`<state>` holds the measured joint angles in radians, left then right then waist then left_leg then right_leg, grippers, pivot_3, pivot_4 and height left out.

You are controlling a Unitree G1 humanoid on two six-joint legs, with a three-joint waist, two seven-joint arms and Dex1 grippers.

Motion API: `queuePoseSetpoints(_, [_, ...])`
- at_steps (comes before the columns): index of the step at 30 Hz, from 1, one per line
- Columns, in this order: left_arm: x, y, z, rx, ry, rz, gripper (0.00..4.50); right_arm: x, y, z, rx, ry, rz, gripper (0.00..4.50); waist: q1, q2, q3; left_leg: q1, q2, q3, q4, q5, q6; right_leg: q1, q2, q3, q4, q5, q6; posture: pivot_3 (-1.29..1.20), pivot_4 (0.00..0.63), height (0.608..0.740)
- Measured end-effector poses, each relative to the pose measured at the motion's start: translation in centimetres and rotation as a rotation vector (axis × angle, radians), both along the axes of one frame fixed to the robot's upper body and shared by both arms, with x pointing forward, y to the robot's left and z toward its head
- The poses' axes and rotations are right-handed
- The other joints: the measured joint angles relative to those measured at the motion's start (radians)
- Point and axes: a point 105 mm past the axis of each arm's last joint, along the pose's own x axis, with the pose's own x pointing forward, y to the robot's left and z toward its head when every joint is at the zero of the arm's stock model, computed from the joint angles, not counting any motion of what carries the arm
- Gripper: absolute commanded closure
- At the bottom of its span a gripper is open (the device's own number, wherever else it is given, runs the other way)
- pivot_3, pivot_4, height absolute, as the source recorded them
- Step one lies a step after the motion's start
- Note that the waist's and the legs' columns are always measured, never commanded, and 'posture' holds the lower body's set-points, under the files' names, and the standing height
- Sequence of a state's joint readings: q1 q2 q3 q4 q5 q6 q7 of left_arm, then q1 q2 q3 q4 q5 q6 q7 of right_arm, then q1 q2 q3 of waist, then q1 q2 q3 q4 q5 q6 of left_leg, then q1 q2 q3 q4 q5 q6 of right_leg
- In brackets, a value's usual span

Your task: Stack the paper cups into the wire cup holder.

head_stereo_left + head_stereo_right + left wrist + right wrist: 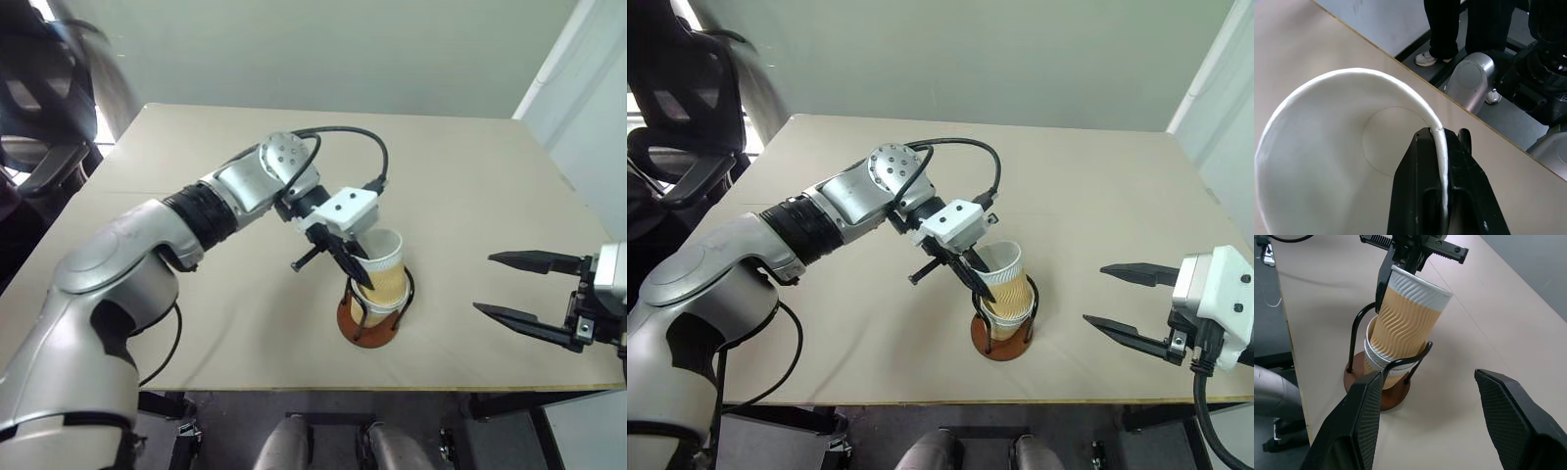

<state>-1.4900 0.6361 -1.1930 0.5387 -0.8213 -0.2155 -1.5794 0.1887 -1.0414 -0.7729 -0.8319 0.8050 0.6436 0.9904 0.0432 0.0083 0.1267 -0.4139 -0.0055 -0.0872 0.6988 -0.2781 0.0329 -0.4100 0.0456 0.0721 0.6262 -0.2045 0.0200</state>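
Pinching the rim of the top paper cup [384, 262] with my left gripper [355, 266], one finger inside; the cup sits tilted in the stack inside the wire cup holder [369, 318] on the table [470, 176]. Right of the holder, my right gripper [524, 289] hangs spread, holding nothing.

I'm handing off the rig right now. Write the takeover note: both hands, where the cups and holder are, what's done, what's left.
Left hand: fingers pinch the rim of the top paper cup, one inside, one outside.
Right hand: open, empty, apart from the stack at the table's right.
Wire cup holder: near the table's front edge, with at least one nested cup seated in it.
Done: top cup is partly in the stack, tilted.
Left: seat it straight, release, withdraw.
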Motion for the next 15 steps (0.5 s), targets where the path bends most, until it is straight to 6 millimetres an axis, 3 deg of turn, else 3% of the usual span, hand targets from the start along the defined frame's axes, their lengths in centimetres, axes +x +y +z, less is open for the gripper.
queuePoseSetpoints(9, [0.4, -0.2, 0.5, -0.028, -0.004, 0.019, 0.19, 0.0, -0.1, 0.1, 0.006, 0.000, 0.000, 1.46, 0.001, 0.000, 0.000, 0.000, 0.000, 0.000, 0.000, 0.000, 0.000, 0.000, 0.000, 0.000, 0.000, 0.000, 0.000, 0.00, 0.150, 0.740])
queuePoseSetpoints(10, [0.5, -0.4, 0.9, -0.050, -0.007, 0.020, 0.02, 0.1, -0.1, 0.1, 0.008, -0.001, 0.000, 1.46, 0.001, 0.000, 0.000, 0.000, 0.000, 0.000, 0.000, 0.000, 0.000, 0.000, 0.000, 0.000, 0.000, 0.000, 0.000, 0.00, 0.150, 0.740])
queuePoseSetpoints(15, [1.2, -1.4, 4.7, -0.256, 0.013, 0.067, 0.02, 0.9, 0.0, 0.4, 0.019, -0.015, 0.033, 1.46, 0.000, 0.000, 0.000, -0.001, 0.000, 0.002, 0.000, 0.000, 0.000, -0.002, 0.000, 0.002, 0.000, 0.000, 0.001, 0.00, 0.150, 0.740])
